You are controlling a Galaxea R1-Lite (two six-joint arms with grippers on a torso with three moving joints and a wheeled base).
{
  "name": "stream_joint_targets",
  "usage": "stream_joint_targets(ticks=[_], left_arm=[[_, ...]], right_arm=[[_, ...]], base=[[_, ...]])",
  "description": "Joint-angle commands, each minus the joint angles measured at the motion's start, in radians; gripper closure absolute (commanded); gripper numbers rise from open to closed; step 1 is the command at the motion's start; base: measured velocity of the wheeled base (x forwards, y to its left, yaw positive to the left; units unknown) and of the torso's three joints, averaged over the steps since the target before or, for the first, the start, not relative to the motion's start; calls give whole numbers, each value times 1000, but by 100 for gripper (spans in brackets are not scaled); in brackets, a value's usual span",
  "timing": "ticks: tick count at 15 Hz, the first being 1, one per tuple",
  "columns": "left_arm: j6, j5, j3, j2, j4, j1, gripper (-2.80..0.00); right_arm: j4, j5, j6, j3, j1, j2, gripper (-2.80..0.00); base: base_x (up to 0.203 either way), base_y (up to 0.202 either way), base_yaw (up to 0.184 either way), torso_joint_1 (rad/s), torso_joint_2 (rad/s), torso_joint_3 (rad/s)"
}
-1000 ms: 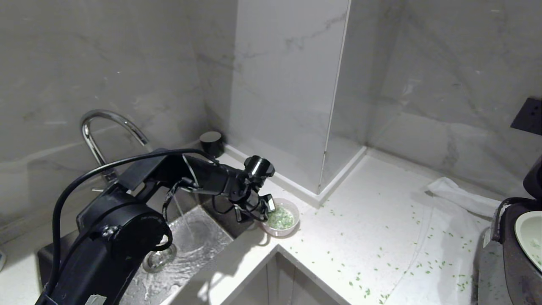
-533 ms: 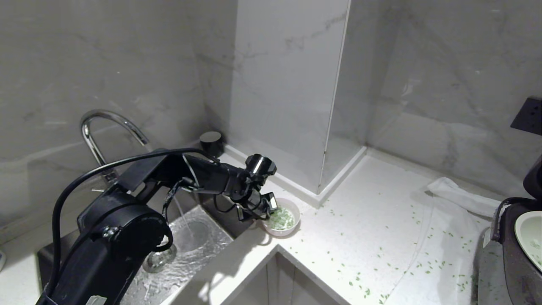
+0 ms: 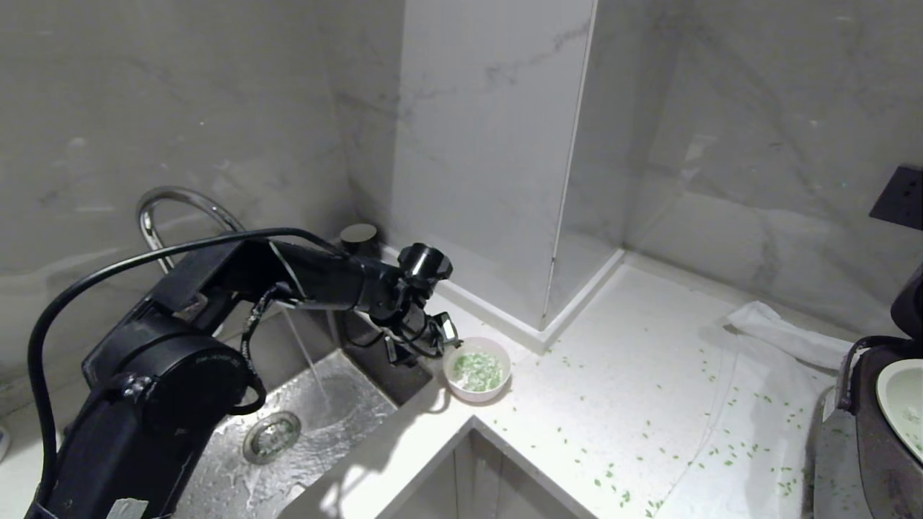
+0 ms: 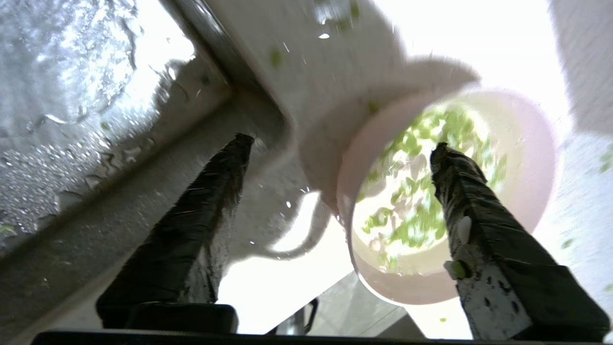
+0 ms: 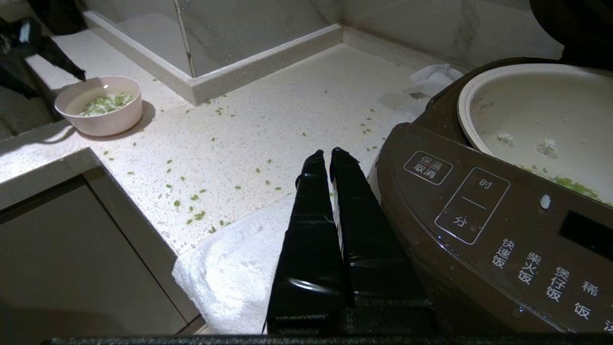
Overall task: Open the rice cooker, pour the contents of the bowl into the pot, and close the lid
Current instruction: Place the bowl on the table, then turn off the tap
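Head view showed the round pink bowl (image 3: 477, 370) on the speckled white desk (image 3: 620, 404) by the wet steel sink (image 3: 303, 440); left wrist, the left pincer (image 4: 337, 143) spread, empty; right wrist, the right pincer (image 5: 330, 160) shut beside the glossy brown rice cooker (image 5: 488, 225).

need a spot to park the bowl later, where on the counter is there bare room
The widest bare stretch of counter lies between the bowl and the white cloth, toward the wall corner, with only scattered green bits. Crowded: the sink edge by the bowl, where the left gripper sits, and beside the rice cooker.
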Motion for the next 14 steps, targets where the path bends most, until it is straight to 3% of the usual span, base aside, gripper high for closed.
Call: stream_joint_targets(ticks=[1, 5, 8, 13, 14], left_arm=[[-5, 0, 6, -58, 4, 23, -280], [-6, 1, 145, -193, 0, 49, -280], [0, -1, 267, -291, -21, 126, -280], [56, -6, 560, -456, -187, 225, -280], [68, -6, 633, -501, -227, 239, 0]], right_arm=[[1, 0, 0, 0, 0, -1, 0], [1, 0, 0, 0, 0, -1, 0], [1, 0, 0, 0, 0, 0, 0], [1, 0, 0, 0, 0, -1, 0], [1, 0, 0, 0, 0, -1, 0]], base=[[0, 0, 0, 0, 0, 0], [0, 0, 0, 0, 0, 0], [0, 0, 0, 0, 0, 0], [0, 0, 0, 0, 0, 0], [0, 0, 0, 0, 0, 0]])
